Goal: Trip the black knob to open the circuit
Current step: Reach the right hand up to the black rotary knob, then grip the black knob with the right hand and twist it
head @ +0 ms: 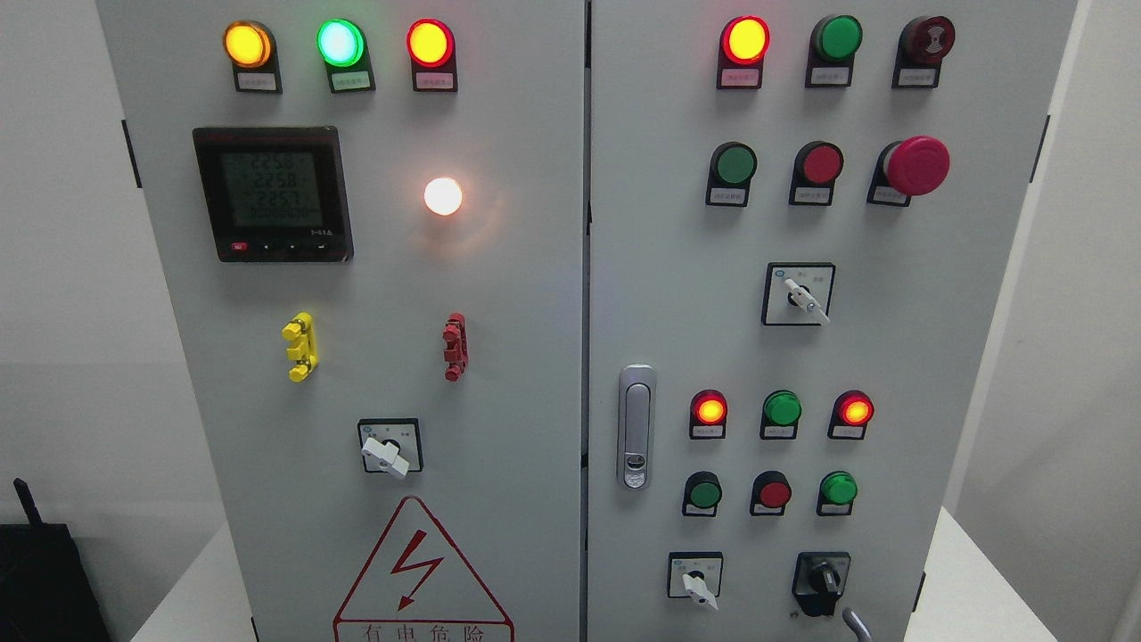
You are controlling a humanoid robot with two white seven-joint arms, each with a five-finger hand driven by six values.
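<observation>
Head view shows you the black rotary knob low on the right door of the grey metal cabinet, its stubby handle pointing straight down from a black square base. Just left of it sits a white-handled selector switch. Neither robot hand is visible, so you cannot tell how their fingers stand. Above glow round glossy indicator lamps.

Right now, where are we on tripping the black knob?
Done: nothing that shows. The black knob at the lower right of the right-hand door has nothing touching it, and several indicator lamps, such as the red one at the top, are lit. In hand: nothing; neither robot hand is in view. Left: reach to the knob, grip it and turn it.
</observation>
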